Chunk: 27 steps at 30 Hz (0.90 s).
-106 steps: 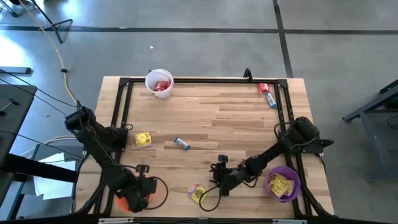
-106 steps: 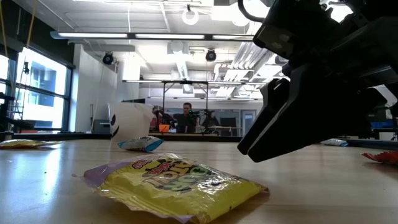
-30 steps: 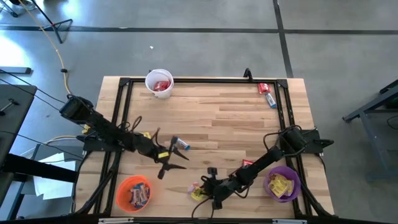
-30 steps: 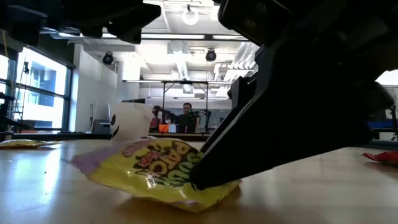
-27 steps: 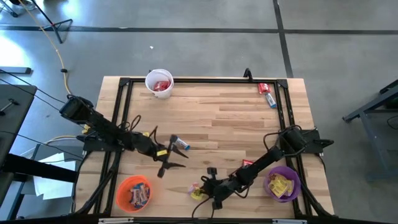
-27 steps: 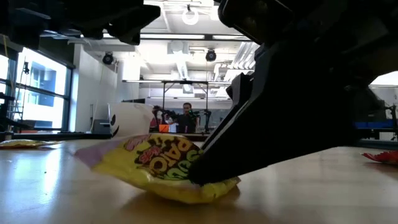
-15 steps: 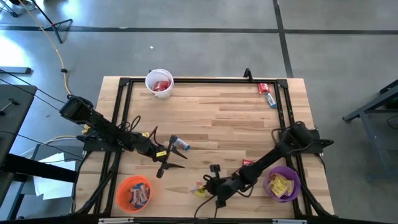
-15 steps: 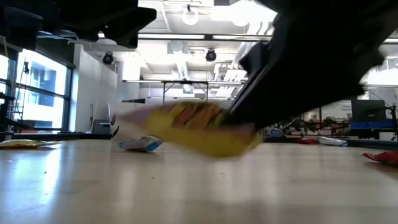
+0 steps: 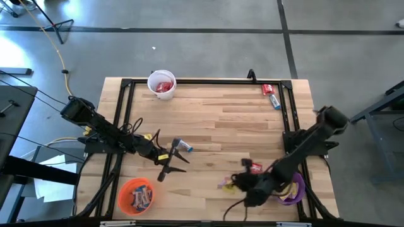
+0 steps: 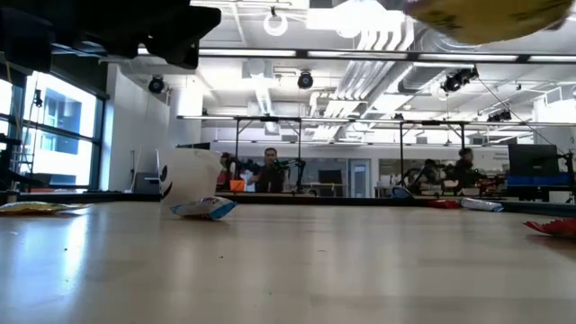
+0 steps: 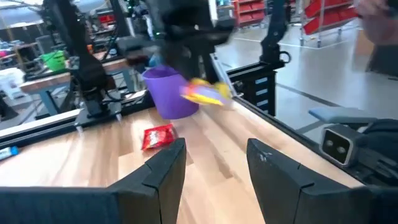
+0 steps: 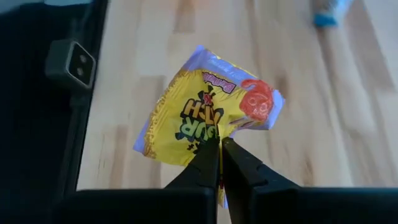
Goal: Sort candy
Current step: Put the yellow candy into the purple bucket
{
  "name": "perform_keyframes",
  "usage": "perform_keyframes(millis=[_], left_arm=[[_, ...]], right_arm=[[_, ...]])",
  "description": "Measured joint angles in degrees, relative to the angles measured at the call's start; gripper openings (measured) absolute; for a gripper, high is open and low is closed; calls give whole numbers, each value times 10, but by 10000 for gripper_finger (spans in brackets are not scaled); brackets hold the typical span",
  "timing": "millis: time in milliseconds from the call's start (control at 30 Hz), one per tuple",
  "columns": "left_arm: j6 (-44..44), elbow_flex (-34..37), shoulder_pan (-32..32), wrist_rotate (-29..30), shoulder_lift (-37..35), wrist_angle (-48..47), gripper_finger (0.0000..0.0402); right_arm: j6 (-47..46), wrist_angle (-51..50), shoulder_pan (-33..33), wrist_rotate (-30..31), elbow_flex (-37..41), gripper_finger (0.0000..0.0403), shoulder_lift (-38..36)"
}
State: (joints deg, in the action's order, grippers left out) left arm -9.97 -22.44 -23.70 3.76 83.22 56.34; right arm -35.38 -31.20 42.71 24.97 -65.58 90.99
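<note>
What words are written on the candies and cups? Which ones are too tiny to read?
"UR" and "TCH", parts of bigger words: on the yellow crinkly candy packet pinched in the right gripper.
Red flat candy packet on the wooden table: print too blurred.
Purple plastic cup: no words visible.

Yellow packet [image 12: 208,118], purple-edged, red blob print; purple cup [image 11: 169,92]; orange cup [image 9: 136,195]; white cup [image 9: 161,84].

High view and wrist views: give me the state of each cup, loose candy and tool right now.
Right tool: shut on yellow candy packet, lifted off the table.
Left tool: open, empty.
Purple plastic cup: upright, holds yellow packets.
Orange plastic cup: upright, holds candy.
White paper cup: upright, holds red candy.
Red flat packet: lying loose on the table.
</note>
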Motion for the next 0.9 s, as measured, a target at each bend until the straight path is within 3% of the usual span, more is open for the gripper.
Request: perform_keyframes(millis=[367,700,900], left_arm=[[-6,0,53,-3,0,0,158],[-26,0,155,-21,0,3,158],[-32,-10,223,-20,0,5,158]], right_arm=[[-294,-284,46,-77,0,5,-163],[-504,-328,78,-227,0,5,-232],[-623,-426,80,-300,0,5,-256]])
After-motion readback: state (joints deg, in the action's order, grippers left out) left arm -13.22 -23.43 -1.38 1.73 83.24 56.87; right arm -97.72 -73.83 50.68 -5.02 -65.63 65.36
